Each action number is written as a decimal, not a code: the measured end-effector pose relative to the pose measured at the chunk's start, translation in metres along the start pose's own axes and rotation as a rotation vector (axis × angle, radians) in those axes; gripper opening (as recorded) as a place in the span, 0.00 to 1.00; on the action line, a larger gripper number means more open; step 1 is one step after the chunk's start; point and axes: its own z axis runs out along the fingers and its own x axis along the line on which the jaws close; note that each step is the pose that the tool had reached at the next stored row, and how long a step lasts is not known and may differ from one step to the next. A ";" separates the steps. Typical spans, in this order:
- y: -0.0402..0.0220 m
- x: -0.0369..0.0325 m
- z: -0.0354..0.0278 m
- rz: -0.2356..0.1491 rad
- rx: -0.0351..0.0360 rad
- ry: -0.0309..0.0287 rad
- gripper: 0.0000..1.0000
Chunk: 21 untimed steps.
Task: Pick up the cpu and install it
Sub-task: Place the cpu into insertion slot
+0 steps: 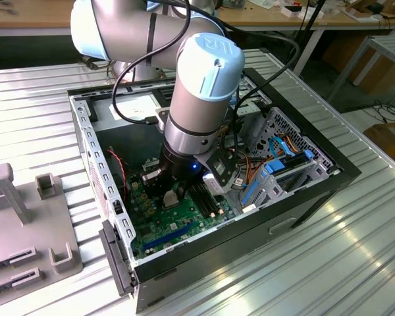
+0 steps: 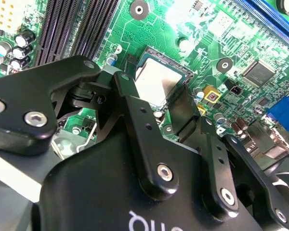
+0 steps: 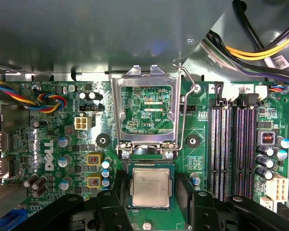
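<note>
Since the hinged metal load frame [image 3: 147, 113] stands open, I see the small, square, silver-topped cpu [image 3: 151, 188] lying flat in the black socket [image 3: 150, 165] on the green motherboard [image 3: 53, 159]. It sits squarely between the spread fingers [image 3: 111, 211] of my black gripper [image 3: 151, 182], which flank it on both sides without clamping.

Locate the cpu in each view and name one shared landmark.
Exterior view: cpu, grey square beneath the arm.
First wrist view: cpu in its socket, beside the raised frame.
Second wrist view: cpu partly behind a gripper finger.
Shared landmark: the black memory slots beside it.
</note>
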 end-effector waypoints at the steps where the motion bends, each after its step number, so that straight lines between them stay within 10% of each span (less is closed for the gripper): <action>1: 0.0000 0.0001 0.0000 0.000 0.0000 0.0000 0.55; 21: 0.0000 0.0053 -0.0013 0.001 0.0005 0.0005 0.55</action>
